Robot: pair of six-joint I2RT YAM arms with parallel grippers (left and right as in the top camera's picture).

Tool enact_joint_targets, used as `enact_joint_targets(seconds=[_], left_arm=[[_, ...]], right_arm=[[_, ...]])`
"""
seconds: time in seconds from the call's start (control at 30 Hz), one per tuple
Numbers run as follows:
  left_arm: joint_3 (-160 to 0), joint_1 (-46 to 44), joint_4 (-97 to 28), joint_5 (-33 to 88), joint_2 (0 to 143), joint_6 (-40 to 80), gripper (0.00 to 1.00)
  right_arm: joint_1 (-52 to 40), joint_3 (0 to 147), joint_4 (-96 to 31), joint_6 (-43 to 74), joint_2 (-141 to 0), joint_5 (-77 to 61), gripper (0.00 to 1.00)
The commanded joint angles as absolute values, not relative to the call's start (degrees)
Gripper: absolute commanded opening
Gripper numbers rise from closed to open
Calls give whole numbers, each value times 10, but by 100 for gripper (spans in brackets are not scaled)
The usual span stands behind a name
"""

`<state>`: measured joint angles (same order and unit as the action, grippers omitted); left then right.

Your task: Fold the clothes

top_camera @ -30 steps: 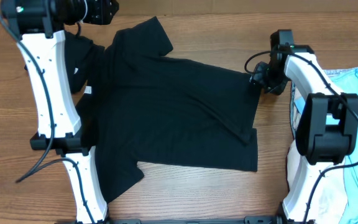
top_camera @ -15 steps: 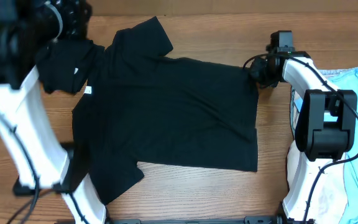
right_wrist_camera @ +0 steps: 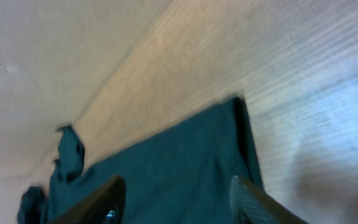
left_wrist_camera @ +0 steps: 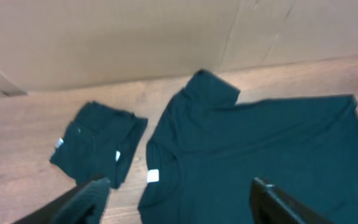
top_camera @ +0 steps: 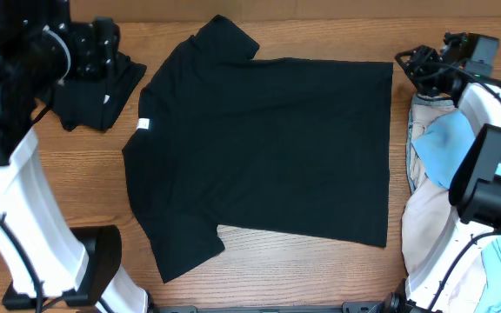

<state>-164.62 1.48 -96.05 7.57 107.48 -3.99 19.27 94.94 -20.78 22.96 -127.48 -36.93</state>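
Note:
A black T-shirt [top_camera: 268,148] lies spread flat mid-table, its white neck tag [top_camera: 143,123] at the left and one sleeve [top_camera: 226,36] at the far edge. It also shows in the left wrist view [left_wrist_camera: 260,149] and the right wrist view [right_wrist_camera: 166,168]. A folded black T-shirt [top_camera: 94,94] lies at the far left, also in the left wrist view [left_wrist_camera: 98,140]. My left gripper [top_camera: 107,54] is raised high, open and empty [left_wrist_camera: 179,193]. My right gripper [top_camera: 417,68] is open and empty [right_wrist_camera: 178,190], just off the shirt's far right corner.
A light-blue printed T-shirt [top_camera: 449,143] and cream-white pieces [top_camera: 424,222] are piled at the right edge around the right arm's base. A cardboard wall [left_wrist_camera: 135,37] stands behind the table. The left arm's base [top_camera: 94,261] stands at the front left.
The black T-shirt was pulled right and now lies flat. My right gripper let go of its corner and moved right. My left arm rose.

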Motion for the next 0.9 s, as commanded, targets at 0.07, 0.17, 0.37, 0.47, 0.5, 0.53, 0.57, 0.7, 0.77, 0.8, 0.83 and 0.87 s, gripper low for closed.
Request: enact_joint_targets(seconds=[0.07, 0.17, 0.37, 0.47, 0.5, 0.53, 0.57, 0.7, 0.77, 0.8, 0.83, 0.87], left_arm=[[-1647, 15, -954, -10, 1053, -23, 82], [-1647, 15, -964, -100, 1040, 23, 87], [-1645, 30, -968, -164, 1033, 123, 97], [-1622, 36, -968, -165, 1036, 126, 100], [-1603, 42, -968, -165, 1037, 139, 99], [-1584, 48, -968, -164, 1037, 158, 98], [-1563, 55, -968, -156, 1037, 174, 97], [-1472, 94, -968, -72, 1037, 184, 95], [-1425, 112, -966, -57, 1038, 184, 95], [-1402, 118, -966, -55, 1038, 185, 95], [-1379, 122, -964, -52, 1038, 184, 94], [-1355, 124, -962, -50, 1038, 180, 94]], right_arm=[[200, 966, -266, 140, -1182, -425, 60], [200, 966, -322, 132, -1120, -425, 60], [199, 966, -447, 132, -995, -422, 60], [199, 966, -521, 132, -951, -419, 60], [199, 966, -548, 132, -941, -416, 59], [199, 966, -577, 132, -933, -414, 60], [199, 966, -611, 132, -928, -405, 60], [195, 957, -716, 132, -928, -359, 61], [189, 941, -740, 132, -929, -320, 61], [185, 933, -748, 132, -930, -302, 61], [180, 925, -755, 132, -931, -288, 61], [175, 915, -760, 132, -933, -279, 61]])
